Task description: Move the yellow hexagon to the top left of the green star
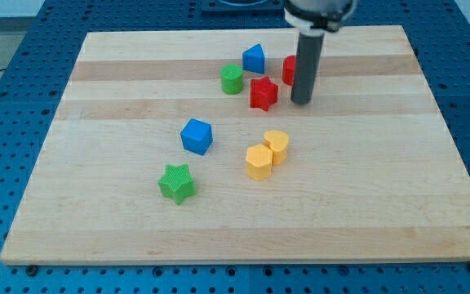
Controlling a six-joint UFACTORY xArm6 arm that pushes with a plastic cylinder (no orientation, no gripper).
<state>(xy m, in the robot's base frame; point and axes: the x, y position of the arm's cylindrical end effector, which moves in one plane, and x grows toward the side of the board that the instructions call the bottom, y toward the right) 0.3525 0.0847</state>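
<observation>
Two yellow blocks sit side by side at the board's middle. The lower-left one is the yellow hexagon (259, 162); the other yellow block (277, 147) touches it on the upper right. The green star (177, 183) lies to the lower left of them, apart from both. My tip (301, 101) is near the view's top, just right of the red star (263, 93), well above the yellow blocks.
A blue cube (197, 136) lies between the green star and the top group. A green cylinder (232, 79), a blue block (254, 58) and a red block (289, 70), partly hidden behind the rod, stand near the top. The wooden board (96, 220) lies on a blue pegboard.
</observation>
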